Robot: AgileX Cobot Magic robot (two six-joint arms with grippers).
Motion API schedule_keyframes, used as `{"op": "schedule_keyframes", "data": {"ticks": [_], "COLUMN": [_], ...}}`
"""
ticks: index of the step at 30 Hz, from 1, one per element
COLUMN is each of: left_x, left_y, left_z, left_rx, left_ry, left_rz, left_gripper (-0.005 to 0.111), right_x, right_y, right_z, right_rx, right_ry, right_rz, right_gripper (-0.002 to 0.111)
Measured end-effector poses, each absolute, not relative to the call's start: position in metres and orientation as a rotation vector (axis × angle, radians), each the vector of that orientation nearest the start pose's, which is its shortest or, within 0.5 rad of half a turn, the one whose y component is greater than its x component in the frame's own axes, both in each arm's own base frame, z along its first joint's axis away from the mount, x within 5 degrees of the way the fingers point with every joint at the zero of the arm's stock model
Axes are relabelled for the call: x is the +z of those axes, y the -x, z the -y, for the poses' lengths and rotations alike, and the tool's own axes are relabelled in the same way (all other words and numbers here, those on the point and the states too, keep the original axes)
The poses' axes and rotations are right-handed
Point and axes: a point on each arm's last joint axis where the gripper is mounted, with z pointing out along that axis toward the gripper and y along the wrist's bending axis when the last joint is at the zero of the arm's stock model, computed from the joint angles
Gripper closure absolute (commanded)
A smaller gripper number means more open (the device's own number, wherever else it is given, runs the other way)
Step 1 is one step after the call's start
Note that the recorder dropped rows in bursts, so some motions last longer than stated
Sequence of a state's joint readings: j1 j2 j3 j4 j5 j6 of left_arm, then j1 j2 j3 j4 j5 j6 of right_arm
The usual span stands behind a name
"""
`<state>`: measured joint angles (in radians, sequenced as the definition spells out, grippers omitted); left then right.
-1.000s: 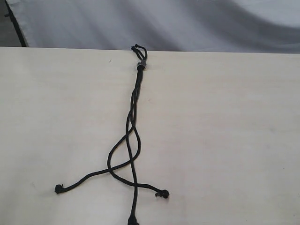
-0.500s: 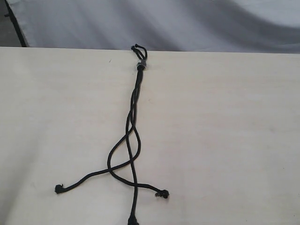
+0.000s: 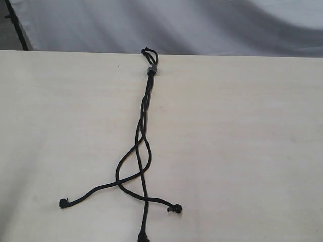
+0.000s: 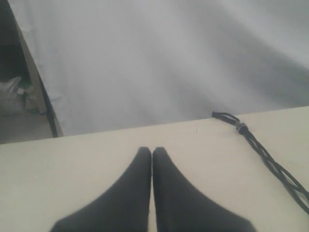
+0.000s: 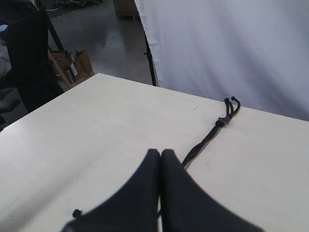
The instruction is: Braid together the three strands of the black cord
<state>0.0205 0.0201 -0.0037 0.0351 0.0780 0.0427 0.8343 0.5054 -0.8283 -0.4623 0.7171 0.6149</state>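
Left claw: fingers pressed together, gripping nothing, over bare table. The cord lies well off to one side of it.

Right claw: fingers also pressed together, gripping nothing. The cord leads away from just beyond its fingertips, roughly in line with them.

Neither claw appears in the exterior view.

Exterior view, bottom edge upward:
- The strands lie loose and fanned out.
- The left tip sits at lower left, the middle tip at bottom centre and the right tip just right of centre.
- Above the tips the strands cross twice, leaving an open loop at mid-frame.
- From there they run close together, lightly twisted, straight up to the knot at the table's far edge, top centre.

Assessment: the long axis runs near to far along the centre line, with the free ends toward the arms. The right claw appears the nearer to the cord. The lower half looks unbraided. Either claw must spread before it can take a strand.
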Motion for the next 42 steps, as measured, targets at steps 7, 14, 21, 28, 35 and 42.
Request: {"op": "schedule_keyframes", "data": {"ticks": [7,14,21,28,35,42], "left_x": [0.2022,0.1998,0.1994,0.1994,0.1994,0.1994], "left_y": [-0.0566,-0.0564,-0.0564,-0.0564,-0.0564,-0.0564], "left_z": [-0.0016,-0.0016,-0.0015,-0.0015,-0.0015,-0.0015], "left_rx": [0.035,0.016,0.011,0.011,0.011,0.011], "left_ry": [0.003,0.024,0.029,0.029,0.029,0.029], "left_rz": [-1.616,-1.643,-1.647,-1.647,-1.647,-1.647], "left_gripper": [0.105,0.105,0.105,0.105,0.105,0.105], "right_x": [0.3918,0.3918,0.3918,0.3918,0.3918,0.3918], "right_y": [-0.0715,-0.0715,-0.0715,-0.0715,-0.0715,-0.0715], "right_z": [-0.0391,-0.0391,-0.0391,-0.0391,-0.0391,-0.0391], "right_rx": [0.500,0.500,0.500,0.500,0.500,0.500], "right_ry": [0.318,0.318,0.318,0.318,0.318,0.318], "right_rz": [-1.813,-1.813,-1.813,-1.813,-1.813,-1.813], "right_gripper": [0.109,0.109,0.109,0.109,0.109,0.109]}}
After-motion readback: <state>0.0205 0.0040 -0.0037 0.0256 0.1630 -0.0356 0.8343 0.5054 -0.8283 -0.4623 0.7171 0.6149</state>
